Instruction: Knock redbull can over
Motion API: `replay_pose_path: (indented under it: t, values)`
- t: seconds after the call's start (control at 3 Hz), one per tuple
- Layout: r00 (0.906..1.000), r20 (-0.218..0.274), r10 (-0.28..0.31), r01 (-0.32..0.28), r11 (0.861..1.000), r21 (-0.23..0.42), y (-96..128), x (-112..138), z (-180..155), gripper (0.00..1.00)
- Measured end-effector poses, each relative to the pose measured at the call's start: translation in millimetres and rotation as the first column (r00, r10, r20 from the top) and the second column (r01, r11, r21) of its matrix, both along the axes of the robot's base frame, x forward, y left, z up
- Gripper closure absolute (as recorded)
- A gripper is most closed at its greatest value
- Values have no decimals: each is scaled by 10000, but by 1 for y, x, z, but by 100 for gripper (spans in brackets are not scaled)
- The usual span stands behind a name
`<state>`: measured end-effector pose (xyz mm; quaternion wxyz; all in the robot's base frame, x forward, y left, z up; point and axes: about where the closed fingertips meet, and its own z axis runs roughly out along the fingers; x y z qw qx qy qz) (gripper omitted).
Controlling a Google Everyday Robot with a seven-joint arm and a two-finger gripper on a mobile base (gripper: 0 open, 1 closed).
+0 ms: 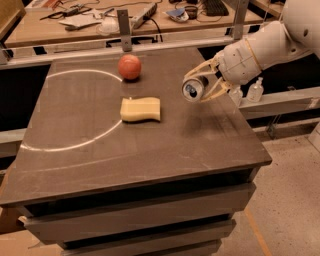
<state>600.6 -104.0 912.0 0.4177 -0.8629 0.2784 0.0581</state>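
The redbull can is held sideways in the air above the right part of the dark table, its silver top with pull-tab facing the camera. My gripper comes in from the right on a white arm and is shut on the can, one finger over it and one under. The can's blue and silver side is mostly hidden behind the top and the fingers. It hangs clear of the tabletop, to the right of the yellow sponge.
A red ball sits near the table's back edge. A white curved line runs across the left of the top. A cluttered workbench stands behind. Small bottles stand on a ledge at the right.
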Motion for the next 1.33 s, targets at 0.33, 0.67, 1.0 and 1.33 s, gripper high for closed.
replay_pose_path:
  t: [0.33, 0.67, 1.0, 1.33]
  values:
    - [9903, 344, 1348, -1280, 9796, -1550, 16, -23, -14, 98]
    - [9774, 511, 2049, -1859, 9497, -2518, 26, -37, -26, 76]
    - [9649, 902, 2466, -2020, 9166, -3449, 36, -48, -38, 53]
    - [9584, 1239, 2571, -1870, 8937, -4078, 43, -54, -49, 30]
